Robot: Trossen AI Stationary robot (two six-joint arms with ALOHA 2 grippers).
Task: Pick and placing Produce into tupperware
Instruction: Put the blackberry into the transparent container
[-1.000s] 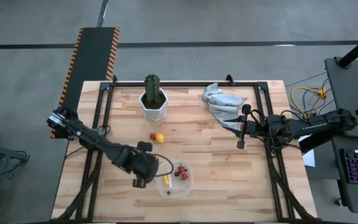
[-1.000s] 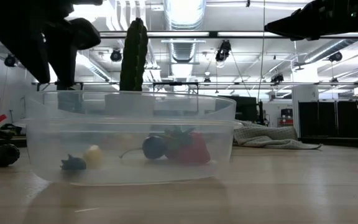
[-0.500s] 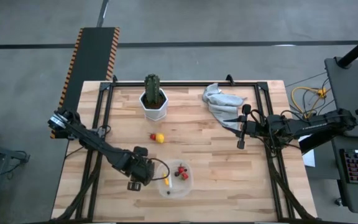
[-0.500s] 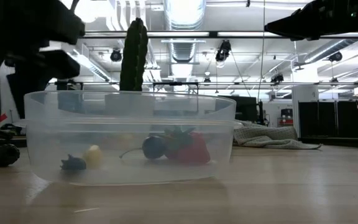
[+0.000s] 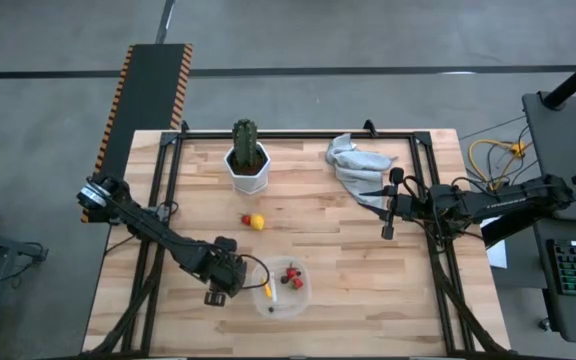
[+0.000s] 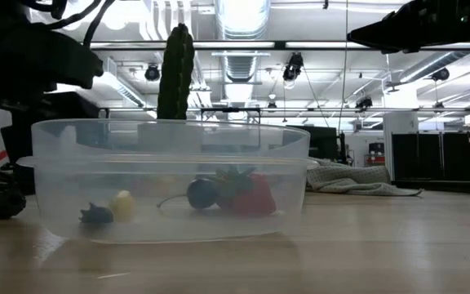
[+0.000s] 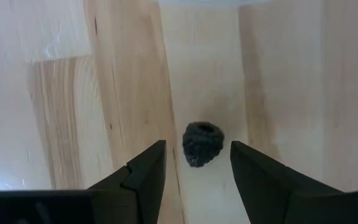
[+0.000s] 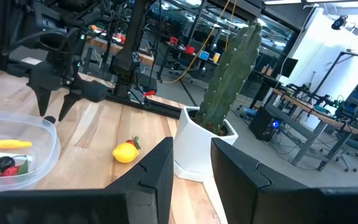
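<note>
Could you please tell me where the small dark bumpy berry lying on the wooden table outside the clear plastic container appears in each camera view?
High view: hidden under the left gripper, left of the clear plastic container.
Low view: small dark bumpy berry at far left, beside the container's wall.
Left wrist view: berry central, between the open fingers.
Right wrist view: probably the dark speck under the far gripper.
Shared landmark: the container.

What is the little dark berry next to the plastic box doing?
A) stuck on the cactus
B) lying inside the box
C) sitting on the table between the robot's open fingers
C: the left end effector is open, with the berry resting on the table between its fingers.
</note>
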